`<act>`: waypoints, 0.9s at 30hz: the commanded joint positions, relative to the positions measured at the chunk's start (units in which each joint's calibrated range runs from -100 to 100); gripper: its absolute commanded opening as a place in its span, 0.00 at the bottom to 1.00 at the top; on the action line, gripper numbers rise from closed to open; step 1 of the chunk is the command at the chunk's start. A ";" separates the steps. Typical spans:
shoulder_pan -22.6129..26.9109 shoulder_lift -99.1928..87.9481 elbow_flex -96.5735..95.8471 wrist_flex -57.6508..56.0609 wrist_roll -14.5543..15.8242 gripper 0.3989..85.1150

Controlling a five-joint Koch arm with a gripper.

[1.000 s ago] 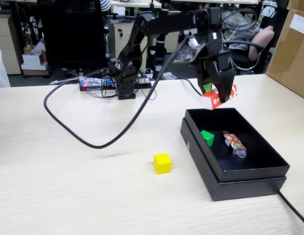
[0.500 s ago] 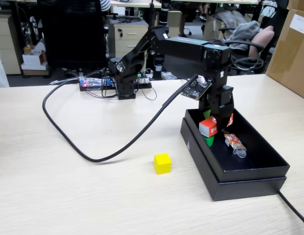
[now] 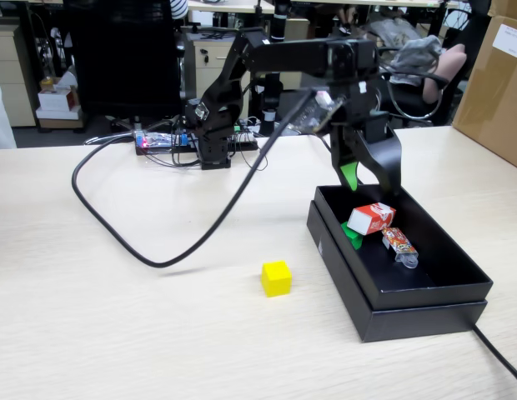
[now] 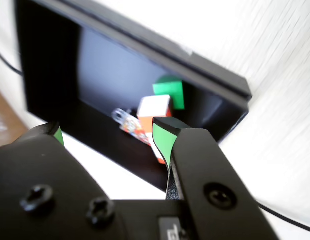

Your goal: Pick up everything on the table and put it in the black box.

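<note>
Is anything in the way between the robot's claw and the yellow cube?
Nothing visible is. The gripper hangs open above the black box, and the yellow cube sits alone on the bare table, left of the box in the fixed view. The black cable curves past farther left, apart from the cube.

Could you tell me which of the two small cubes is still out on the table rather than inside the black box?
The yellow cube; it sits on the table, while the green cube lies in the black box.
</note>
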 commanded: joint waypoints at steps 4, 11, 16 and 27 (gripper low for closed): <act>-6.69 -10.12 -6.64 -0.30 -3.08 0.49; -11.23 -8.86 -20.51 4.71 -5.42 0.52; -11.77 -8.06 -22.41 10.33 -5.62 0.51; -12.11 5.94 -11.35 15.86 -6.35 0.51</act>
